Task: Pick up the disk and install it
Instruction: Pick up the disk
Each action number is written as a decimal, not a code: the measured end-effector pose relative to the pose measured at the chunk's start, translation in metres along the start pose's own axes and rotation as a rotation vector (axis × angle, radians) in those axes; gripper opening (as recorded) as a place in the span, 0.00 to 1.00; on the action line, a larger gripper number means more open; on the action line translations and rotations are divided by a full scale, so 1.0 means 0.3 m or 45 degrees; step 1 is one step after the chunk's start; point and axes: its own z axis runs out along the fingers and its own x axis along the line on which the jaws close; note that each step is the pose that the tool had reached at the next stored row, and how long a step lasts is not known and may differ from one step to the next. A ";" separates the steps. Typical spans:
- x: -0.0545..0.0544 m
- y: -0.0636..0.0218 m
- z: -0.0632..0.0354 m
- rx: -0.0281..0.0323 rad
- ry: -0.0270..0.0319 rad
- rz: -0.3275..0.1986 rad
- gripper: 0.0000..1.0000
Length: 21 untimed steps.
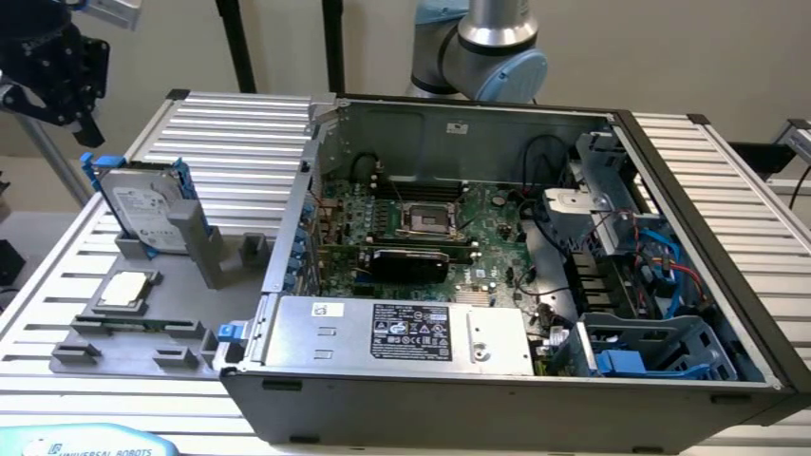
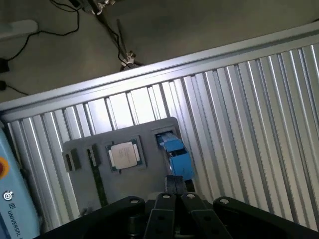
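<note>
Gripper [image 2: 174, 182]: hung above the disk, apart from it, its fingers pressed together and empty.
Disk [image 1: 142, 203]: stood upright on edge in its blue rail frame, slotted into the grey fixture tray [image 1: 76, 357].
CPU chip [image 1: 127, 290]: lay flat on the same tray, near the disk.
Computer case [image 1: 507, 404]: sat open, to the exterior view's right of the tray.

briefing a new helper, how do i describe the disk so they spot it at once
At the exterior view's left of the open computer case, a grey holder sits on the ribbed table. The disk stands on edge at its far end. Unlike the small square chip lying flat nearby, it is a labelled silver slab in blue rails.
</note>
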 end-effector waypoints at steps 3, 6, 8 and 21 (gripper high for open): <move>0.000 0.000 0.000 0.0038 0.0009 -0.071 0.11; 0.000 0.000 0.002 0.0074 0.0012 -0.140 0.11; 0.000 0.000 0.004 0.0087 0.0007 -0.184 0.11; -0.009 0.013 0.027 0.0085 -0.0361 -0.223 0.24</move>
